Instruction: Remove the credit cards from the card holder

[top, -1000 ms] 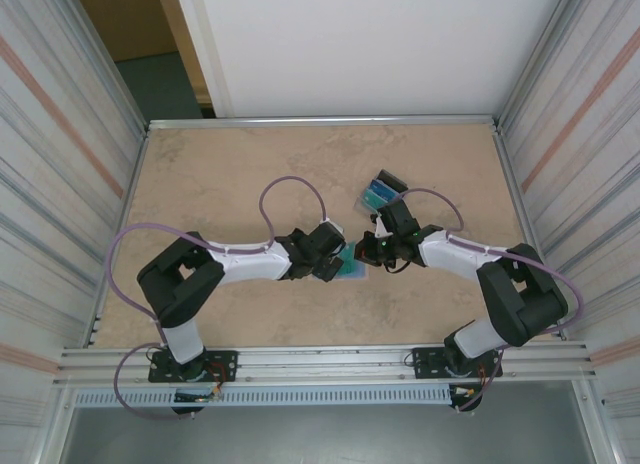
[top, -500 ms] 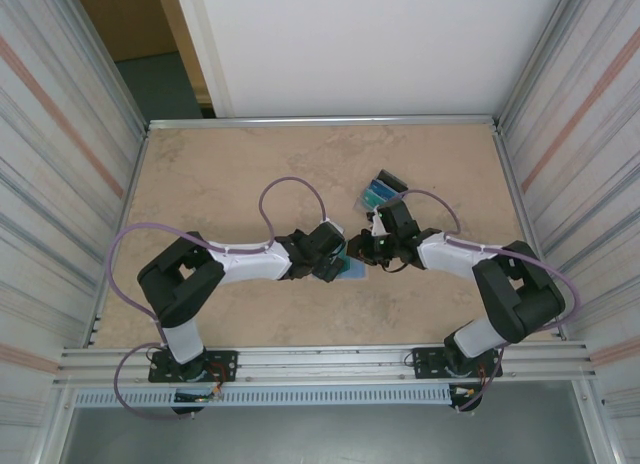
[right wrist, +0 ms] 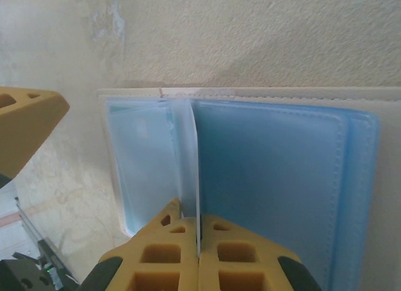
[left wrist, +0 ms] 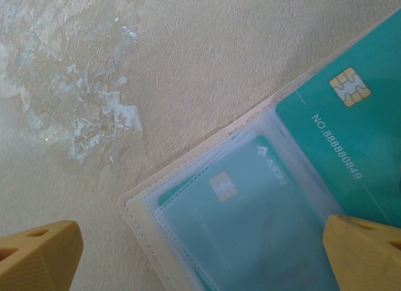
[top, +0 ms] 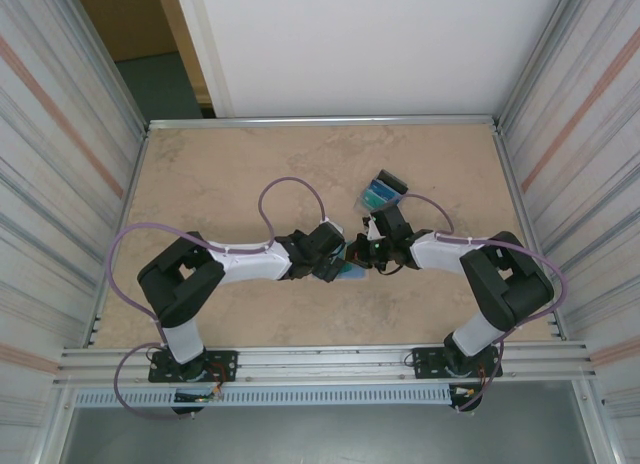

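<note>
Apparently right hand (right wrist: 198, 231) clamps a teal card, left hand (left wrist: 200, 253) spread apart, card tray (top: 381, 192) beyond.

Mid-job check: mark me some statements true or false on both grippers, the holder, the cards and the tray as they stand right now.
1. The left gripper is wide open. True.
2. The right gripper is open and holds nothing. False: it is shut on a teal card standing up from the holder.
3. The holder lies folded shut. False: it lies open, blue panels up.
4. A teal card with a chip shows at the holder. True.
5. The tray lies beyond both grippers in the top view, apart from the holder. True.
</note>
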`<state>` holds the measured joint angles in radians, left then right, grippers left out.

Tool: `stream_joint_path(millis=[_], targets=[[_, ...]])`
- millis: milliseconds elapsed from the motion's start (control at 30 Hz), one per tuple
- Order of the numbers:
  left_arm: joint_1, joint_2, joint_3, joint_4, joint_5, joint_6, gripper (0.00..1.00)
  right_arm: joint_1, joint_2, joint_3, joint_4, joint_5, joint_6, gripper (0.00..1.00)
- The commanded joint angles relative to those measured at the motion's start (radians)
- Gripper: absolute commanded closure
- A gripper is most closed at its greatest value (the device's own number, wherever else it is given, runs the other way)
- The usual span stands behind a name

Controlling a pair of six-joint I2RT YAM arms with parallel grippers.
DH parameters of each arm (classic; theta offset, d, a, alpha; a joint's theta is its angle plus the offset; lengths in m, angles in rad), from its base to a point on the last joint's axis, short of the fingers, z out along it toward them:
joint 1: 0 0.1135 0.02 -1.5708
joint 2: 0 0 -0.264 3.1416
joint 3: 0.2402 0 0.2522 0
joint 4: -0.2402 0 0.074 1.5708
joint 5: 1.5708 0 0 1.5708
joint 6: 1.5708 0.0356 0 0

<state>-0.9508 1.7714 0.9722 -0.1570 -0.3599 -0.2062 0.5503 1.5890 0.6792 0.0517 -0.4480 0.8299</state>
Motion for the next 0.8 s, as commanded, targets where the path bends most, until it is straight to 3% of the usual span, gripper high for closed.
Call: stream_joint_path(millis=[0, 300, 767], targets=[[0.006, -0.025, -0.010, -0.014, -0.019, -0.012, 0.01, 0.007, -0.026, 0.031, -0.083, 0.067, -0.031, 0.97], [0.016, -0.101, 0.030, -0.036, -0.120, -0.035, 0.01, 0.008, -0.125, 0.060, -0.208, 0.167, -0.121, 0.99], [0.086, -0.229, -0.011, -0.007, -0.144, -0.079, 0.01, 0.000, -0.210, 0.175, -0.355, 0.284, -0.310, 1.00]])
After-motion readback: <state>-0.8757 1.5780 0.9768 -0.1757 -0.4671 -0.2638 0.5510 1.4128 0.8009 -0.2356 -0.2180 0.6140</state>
